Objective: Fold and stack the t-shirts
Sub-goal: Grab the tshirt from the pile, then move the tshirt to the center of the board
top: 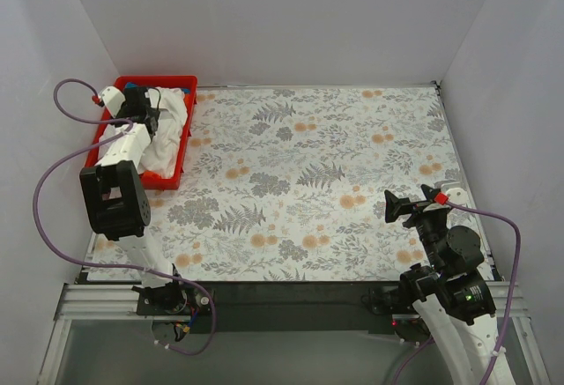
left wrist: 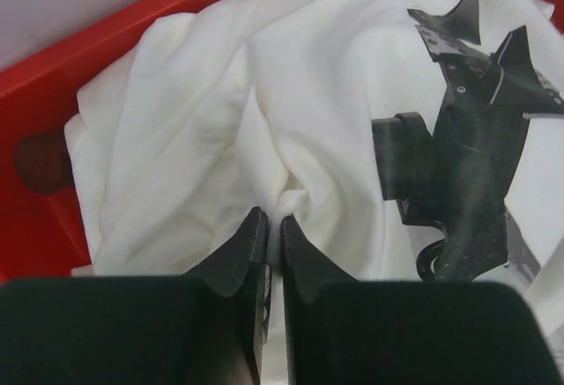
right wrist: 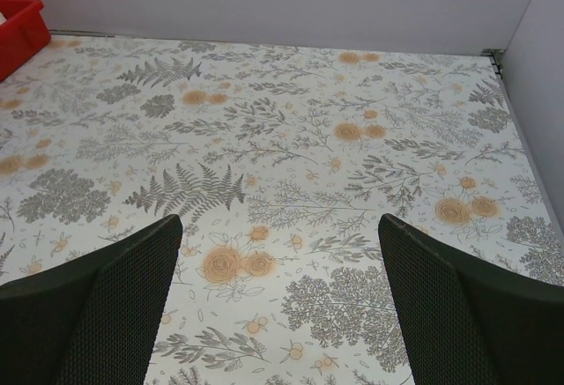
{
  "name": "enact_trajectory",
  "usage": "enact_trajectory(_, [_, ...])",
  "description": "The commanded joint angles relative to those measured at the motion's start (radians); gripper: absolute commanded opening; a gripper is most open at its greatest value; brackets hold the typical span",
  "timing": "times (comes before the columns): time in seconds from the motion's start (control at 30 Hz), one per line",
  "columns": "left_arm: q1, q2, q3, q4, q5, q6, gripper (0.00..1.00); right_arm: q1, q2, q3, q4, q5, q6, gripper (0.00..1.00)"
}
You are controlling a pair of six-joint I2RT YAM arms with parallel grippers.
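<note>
White t-shirt (left wrist: pixel 220 112) lies bunched in the red bin (left wrist: pixel 53 77), directly under and ahead of your left gripper (left wrist: pixel 273 226). The jaws are nearly together, pinching a small ridge of its cloth. That pinch looks thin: lift fast and the fold may slip free, or the shirt may drag on the bin wall and tip it. Your right gripper (right wrist: pixel 280 222) hangs wide open and holds nothing. It is well apart from the shirt, over the floral table covering (right wrist: pixel 291 94).

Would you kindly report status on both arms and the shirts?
Left fingers shut on white t-shirt, inside red bin. Right fingers open, empty, over floral covering. Nothing seen blocking.
</note>
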Motion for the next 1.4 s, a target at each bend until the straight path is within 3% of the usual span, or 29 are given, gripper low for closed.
enact_trajectory(0.0, [0.001,-0.039,0.018,-0.006,-0.006,-0.013,0.0,0.004,0.006,0.013,0.051,-0.011,0.004,0.98])
enact_trajectory(0.13, [-0.03,-0.141,0.017,-0.001,-0.001,-0.013,0.0,0.006,0.004,0.013,0.051,-0.018,0.004,0.98])
enact_trajectory(0.33, [-0.209,-0.278,0.136,-0.006,-0.026,0.07,0.0,0.006,-0.006,0.016,0.054,-0.026,0.003,0.98])
enact_trajectory(0.57, [-0.64,-0.33,0.29,0.014,0.0,0.079,0.0,0.006,-0.016,0.016,0.054,-0.034,0.001,0.99])
enact_trajectory(0.73, [-0.942,-0.219,0.411,0.1,0.094,0.108,0.0,0.006,-0.017,0.023,0.052,-0.029,-0.003,0.98])
enact_trajectory(0.77, [-0.977,-0.152,0.437,0.109,0.103,0.134,0.05,0.006,-0.019,0.023,0.052,-0.026,-0.003,0.98])
enact_trajectory(0.8, [-1.008,-0.108,0.46,0.122,0.135,0.154,0.19,0.006,-0.02,0.025,0.052,-0.023,-0.003,0.99])
enact_trajectory(0.87, [-1.089,-0.035,0.539,0.117,0.172,0.183,0.34,0.004,-0.019,0.035,0.051,-0.017,-0.003,0.98])
enact_trajectory(0.93, [-1.148,0.044,0.57,0.114,0.19,0.228,0.56,0.006,-0.004,0.043,0.044,-0.027,-0.003,0.98])
enact_trajectory(1.03, [-1.162,0.056,0.552,0.102,0.215,0.196,0.68,0.006,0.056,0.091,-0.009,-0.069,-0.011,0.98])
enact_trajectory(1.2, [-1.143,-0.049,0.361,0.08,0.119,0.197,0.7,0.006,0.185,0.19,-0.052,-0.174,-0.039,0.99])
enact_trajectory(1.37, [-0.99,-0.232,0.102,-0.028,0.15,0.041,0.7,0.006,0.3,0.218,-0.042,-0.166,-0.026,0.98])
